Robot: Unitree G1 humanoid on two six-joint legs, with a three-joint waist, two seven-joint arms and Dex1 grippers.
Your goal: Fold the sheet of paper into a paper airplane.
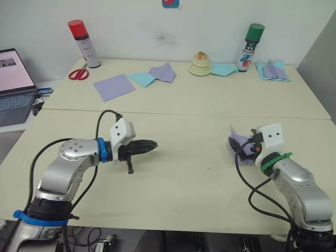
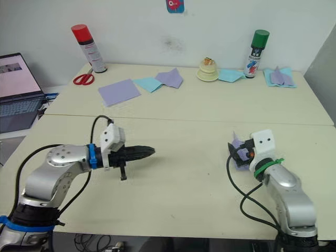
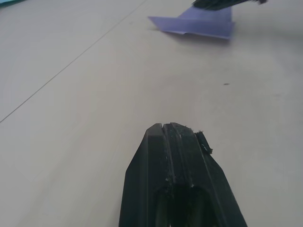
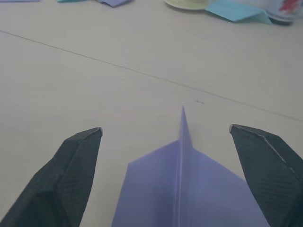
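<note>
The sheet of paper, folded into a small pointed lavender paper airplane (image 4: pixel 189 189), lies on the table at the right, its nose pointing away from my right wrist. My right gripper (image 4: pixel 165 130) is open, one finger on each side of the airplane (image 1: pixel 238 140), not closed on it. From the left wrist view the airplane (image 3: pixel 199 26) lies far across the table, with the right gripper's black fingers above it. My left gripper (image 1: pixel 152 144) is shut and holds nothing, hovering over the bare table left of centre and pointing right.
Along the back edge stand a red spray can (image 1: pixel 84 43), red scissors (image 1: pixel 79 73), a flat lavender sheet (image 1: pixel 114 86), light-blue and lavender folded pieces (image 1: pixel 155 76), a cream stack (image 1: pixel 200 64), a green spray can (image 1: pixel 251 47) and more folded paper (image 1: pixel 273 71). A laptop (image 1: pixel 13 86) sits far left.
</note>
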